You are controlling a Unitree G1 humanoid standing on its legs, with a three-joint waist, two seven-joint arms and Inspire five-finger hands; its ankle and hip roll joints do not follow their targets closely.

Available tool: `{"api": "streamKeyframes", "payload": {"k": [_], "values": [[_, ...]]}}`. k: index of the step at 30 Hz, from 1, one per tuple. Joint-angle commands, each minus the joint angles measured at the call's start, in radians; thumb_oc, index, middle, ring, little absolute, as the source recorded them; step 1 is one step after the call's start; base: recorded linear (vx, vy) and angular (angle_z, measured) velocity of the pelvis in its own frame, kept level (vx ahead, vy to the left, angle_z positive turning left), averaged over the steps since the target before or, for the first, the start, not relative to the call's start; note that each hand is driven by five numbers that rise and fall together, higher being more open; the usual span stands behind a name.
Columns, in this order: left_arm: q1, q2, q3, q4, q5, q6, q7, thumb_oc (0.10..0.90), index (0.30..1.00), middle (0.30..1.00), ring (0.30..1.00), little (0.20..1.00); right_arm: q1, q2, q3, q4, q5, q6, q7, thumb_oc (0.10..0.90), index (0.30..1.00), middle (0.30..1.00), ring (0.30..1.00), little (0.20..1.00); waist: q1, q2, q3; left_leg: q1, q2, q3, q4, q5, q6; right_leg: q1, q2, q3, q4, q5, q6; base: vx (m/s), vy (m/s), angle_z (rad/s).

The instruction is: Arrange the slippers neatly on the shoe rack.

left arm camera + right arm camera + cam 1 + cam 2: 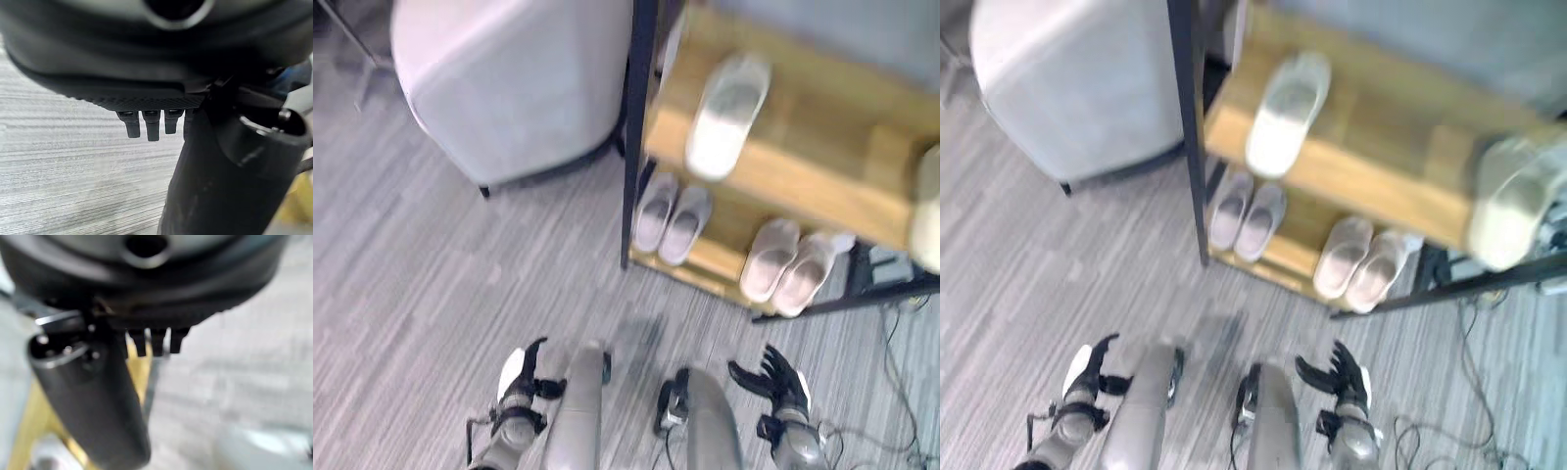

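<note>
A wooden shoe rack (822, 186) with a black frame stands ahead on the right. A single white slipper (727, 116) lies on its upper shelf, and another pale slipper (1513, 201) lies at that shelf's right end. On the lower shelf sit a grey pair (672, 217) and a pinkish pair (787, 264). My left hand (522, 377) hangs low near the bottom left, fingers relaxed and empty. My right hand (779, 384) is low at the bottom right, fingers spread, holding nothing. Both are well short of the rack.
A light grey armchair (509, 78) stands at the upper left, close beside the rack's black post (636, 127). Grey striped carpet (440, 294) covers the floor between me and the rack. Cables (891, 392) lie on the floor at the right.
</note>
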Motion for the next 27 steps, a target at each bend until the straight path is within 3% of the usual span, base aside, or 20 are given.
{"api": "streamKeyframes", "payload": {"k": [1, 3, 5, 7, 10, 12, 14, 18, 21, 23, 25, 26, 27], "values": [[0.023, -0.039, -0.04, 0.053, 0.029, -0.04, -0.045, 0.8, 0.9, 0.9, 0.9, 0.9, 0.047, -0.052, -0.069, 0.139, -0.022, -0.023, -0.057, 0.8, 0.9, 0.9, 0.9, 0.9, 0.02, 0.005, -0.094, 0.231, 0.035, -0.067, -0.351, 0.19, -0.014, 0.149, -0.017, -0.028, -0.398, 0.346, 0.051, 0.25, -0.047, 0.09], [0.018, -0.061, -0.076, 0.081, 0.05, -0.04, -0.084, 0.8, 0.9, 0.9, 0.9, 0.9, 0.036, -0.041, -0.073, 0.255, -0.023, 0.01, -0.057, 0.8, 0.9, 0.9, 0.9, 0.9, 0.021, 0.016, -0.121, 0.354, 0.029, -0.067, -0.507, 0.257, -0.03, 0.27, 0.0, -0.018, -0.528, 0.399, 0.072, 0.22, -0.041, -0.01], [-0.001, -0.075, -0.115, 0.101, 0.068, -0.048, -0.106, 0.8, 0.9, 0.9, 0.9, 0.9, 0.035, -0.029, -0.082, 0.307, 0.008, 0.02, -0.056, 0.8, 0.9, 0.9, 0.9, 0.9, 0.007, 0.037, -0.122, 0.467, 0.026, -0.086, -0.663, 0.31, -0.033, 0.334, 0.045, 0.068, -0.556, 0.442, 0.1, 0.08, -0.114, 0.03], [-0.021, -0.091, -0.129, 0.107, 0.054, -0.05, -0.136, 0.8, 0.9, 0.9, 0.9, 0.9, 0.028, -0.024, -0.095, 0.358, 0.04, 0.033, -0.042, 0.8, 0.9, 0.9, 0.9, 0.9, 0.0, 0.059, -0.149, 0.54, 0.038, -0.08, -0.772, 0.336, -0.037, 0.424, 0.07, 0.13, -0.639, 0.413, 0.107, -0.01, -0.144, 0.05], [-0.055, -0.118, -0.155, 0.131, 0.044, -0.042, -0.159, 0.8, 0.9, 0.9, 0.9, 0.9, 0.029, -0.02, -0.116, 0.412, 0.08, 0.049, -0.041, 0.8, 0.9, 0.9, 0.9, 0.9, -0.008, 0.058, -0.182, 0.591, 0.037, -0.089, -0.853, 0.352, -0.052, 0.531, 0.082, 0.157, -0.794, 0.388, 0.094, -0.07, -0.237, 0.0], [-0.062, -0.121, -0.162, 0.127, 0.029, -0.042, -0.16, 0.8, 0.9, 0.9, 0.9, 0.9, 0.027, -0.022, -0.113, 0.415, 0.088, 0.047, -0.041, 0.8, 0.9, 0.9, 0.9, 0.9, -0.014, 0.063, -0.186, 0.608, 0.051, -0.097, -0.876, 0.364, -0.057, 0.544, 0.095, 0.149, -0.806, 0.387, 0.084, -0.1, -0.238, 0.18], [-0.072, -0.134, -0.169, 0.11, -0.005, -0.04, -0.161, 0.8, 0.9, 0.9, 0.9, 0.9, 0.032, -0.023, -0.103, 0.427, 0.092, 0.048, -0.037, 0.8, 0.9, 0.9, 0.9, 0.9, -0.028, 0.074, -0.205, 0.629, 0.097, -0.09, -0.94, 0.423, -0.085, 0.607, 0.137, 0.131, -0.905, 0.393, 0.062, -0.15, -0.324, 0.11], [-0.096, -0.155, -0.199, 0.069, -0.047, -0.041, -0.158, 0.8, 0.9, 0.9, 0.9, 0.9, 0.034, -0.016, -0.078, 0.414, 0.098, 0.041, -0.034, 0.8, 0.9, 0.9, 0.9, 0.9, -0.041, 0.083, -0.192, 0.612, 0.137, -0.089, -0.918, 0.448, -0.104, 0.65, 0.171, 0.114, -0.952, 0.39, 0.031, -0.16, -0.283, -0.02], [-0.121, -0.176, -0.236, 0.016, -0.069, -0.042, -0.168, 0.8, 0.9, 0.9, 0.9, 0.9, 0.035, -0.01, -0.082, 0.414, 0.126, 0.041, -0.042, 0.8, 0.9, 0.9, 0.9, 0.9, -0.063, 0.081, -0.159, 0.575, 0.089, 0.002, -0.83, 0.402, -0.074, 0.66, 0.155, 0.089, -0.962, 0.4, 0.026, -0.16, -0.152, 0.31], [-0.113, -0.169, -0.255, -0.074, -0.094, -0.05, -0.195, 0.8, 0.9, 0.9, 0.9, 0.9, 0.034, -0.007, -0.076, 0.434, 0.111, 0.052, -0.044, 0.8, 0.9, 0.9, 0.9, 0.9, -0.058, 0.09, -0.156, 0.561, -0.007, 0.01, -0.815, 0.371, -0.046, 0.66, 0.158, 0.091, -0.972, 0.415, 0.03, -0.05, -0.102, 0.22], [-0.094, -0.141, -0.271, -0.202, -0.125, -0.053, -0.235, 0.8, 0.9, 0.9, 0.9, 0.9, 0.033, -0.004, -0.072, 0.435, 0.101, 0.065, -0.046, 0.8, 0.9, 0.9, 0.9, 0.9, -0.045, 0.102, -0.156, 0.56, -0.049, 0.037, -0.839, 0.372, -0.028, 0.659, 0.17, 0.105, -0.97, 0.423, 0.034, 0.03, -0.046, 0.0], [-0.078, -0.117, -0.279, -0.271, -0.141, -0.053, -0.256, 0.8, 0.9, 0.9, 0.9, 0.9, 0.029, -0.002, -0.064, 0.437, 0.08, 0.08, -0.047, 0.8, 0.9, 0.9, 0.9, 0.9, -0.033, 0.112, -0.161, 0.578, -0.055, 0.031, -0.872, 0.375, -0.017, 0.656, 0.18, 0.123, -0.967, 0.423, 0.035, 0.09, -0.011, -0.14], [-0.041, -0.071, -0.306, -0.403, -0.172, -0.058, -0.322, 0.8, 0.9, 0.9, 0.9, 0.9, 0.014, -0.016, -0.045, 0.442, 0.033, 0.072, -0.065, 0.8, 0.9, 0.9, 0.9, 0.9, -0.007, 0.121, -0.163, 0.579, -0.081, -0.02, -0.878, 0.389, -0.002, 0.656, 0.192, 0.134, -0.962, 0.423, 0.031, 0.12, 0.002, -0.31]]}}
